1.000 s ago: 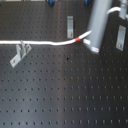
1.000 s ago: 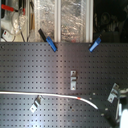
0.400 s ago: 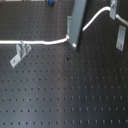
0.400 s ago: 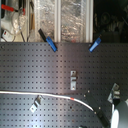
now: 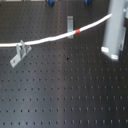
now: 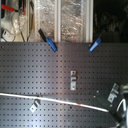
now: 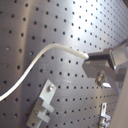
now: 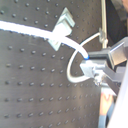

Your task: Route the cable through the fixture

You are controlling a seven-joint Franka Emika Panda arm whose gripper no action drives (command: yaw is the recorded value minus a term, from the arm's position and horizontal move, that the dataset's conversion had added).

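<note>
The white cable [image 5: 45, 40] stretches from the first exterior view's left edge up to my gripper [image 5: 112, 19] on the right, with its red band [image 5: 76, 32] past the middle. It crosses the top of a small metal fixture [image 5: 19, 53] and passes in front of a second upright fixture [image 5: 70, 23]. In the second exterior view the cable [image 6: 50, 100] runs beside the fixture [image 6: 34, 106] toward the gripper [image 6: 120, 119]. In both wrist views the gripper [image 7: 90, 62] [image 8: 88, 64] is shut partway along the cable, which loops past a fixture [image 8: 62, 26].
The black perforated board [image 5: 65, 95] fills the scene. Two blue clamps [image 6: 50, 43] [image 6: 96, 45] stand at its far edge in the second exterior view, with clutter and clear bins [image 6: 60, 20] behind them. Another bracket [image 7: 105, 118] sits near the gripper.
In the first exterior view the gripper has shifted right with the held part of the cable. The cable now runs in a straighter line, and the red band shows again.
</note>
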